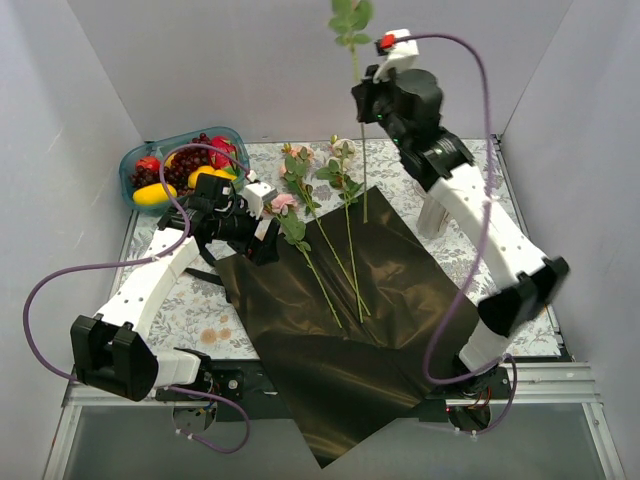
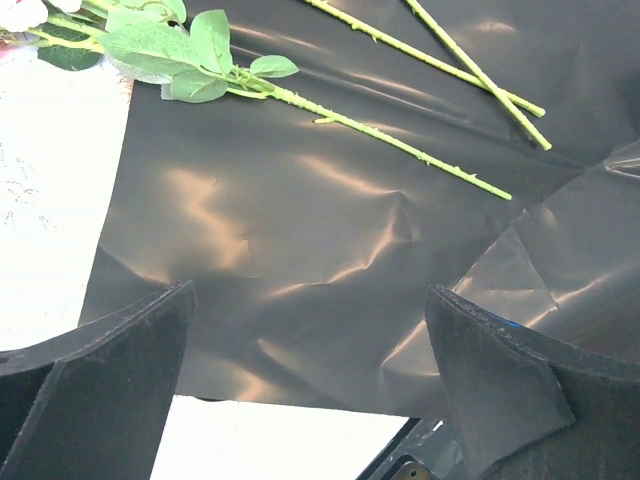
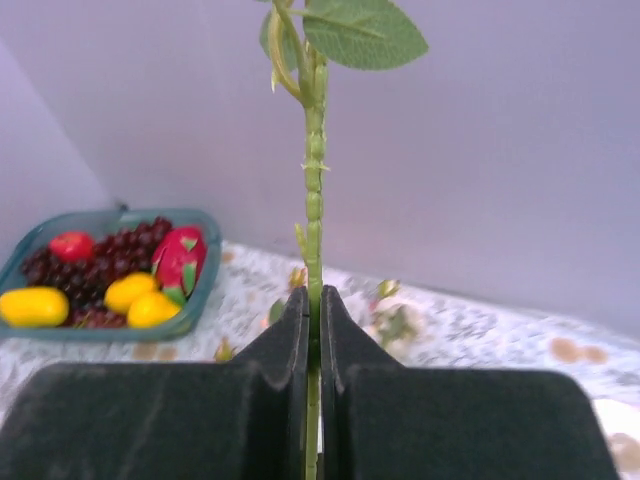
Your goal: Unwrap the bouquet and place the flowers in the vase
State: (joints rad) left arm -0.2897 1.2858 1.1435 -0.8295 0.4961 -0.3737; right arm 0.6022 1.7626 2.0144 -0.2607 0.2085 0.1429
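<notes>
From above, the right gripper (image 1: pixel 364 100) pinches one long green-stemmed rose (image 1: pixel 364 170) upright, clear above the flattened glossy black-brown paper sheet (image 1: pixel 340 330) where other roses (image 1: pixel 330 250) lie. Left wrist: the left gripper (image 2: pixel 310 325) gapes wide over the paper's near edge. Right wrist: jaws clamped on the stem, open air around.

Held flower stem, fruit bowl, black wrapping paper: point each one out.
held flower stem (image 3: pixel 314 200), right wrist view, bare stretch below the leaf.
fruit bowl (image 3: pixel 90 332), right wrist view, near rim.
black wrapping paper (image 2: pixel 300 250), left wrist view, middle of the sheet.
</notes>
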